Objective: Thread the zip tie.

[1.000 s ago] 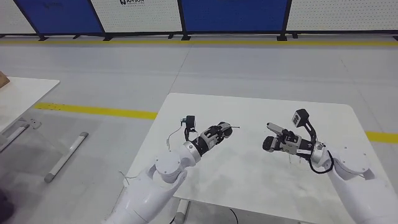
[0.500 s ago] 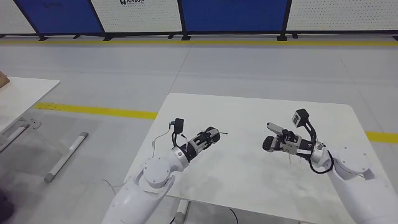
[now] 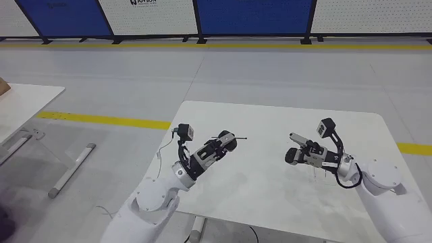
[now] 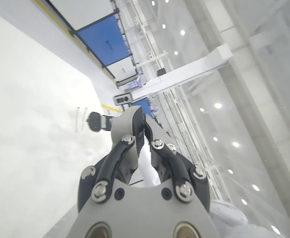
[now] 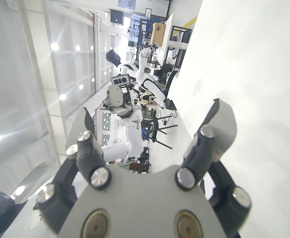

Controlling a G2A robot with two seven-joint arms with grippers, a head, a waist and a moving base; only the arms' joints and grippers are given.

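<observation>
Over the table's (image 3: 270,118) left half, the left gripper (image 3: 229,138) has pulled back toward the left edge since a second ago, its arm swinging outward with it. The right gripper (image 3: 291,146) has stayed where it was, well apart from the left.

From above, the zip tie (image 3: 240,137) shows only as a thin dark line sticking out of the left gripper toward the right one. It is too fine to tell which end is which, or whether a loop has been formed. In the left wrist view the pads are pressed together with almost no gap, and the strap between them cannot be made out. It is probably pinched there, since the line above starts at those fingertips.

The right wrist view makes plain what the top view barely shows: the right jaws are spread wide with nothing between them. Farther off in that view, the left gripper is raised above the table edge.
</observation>
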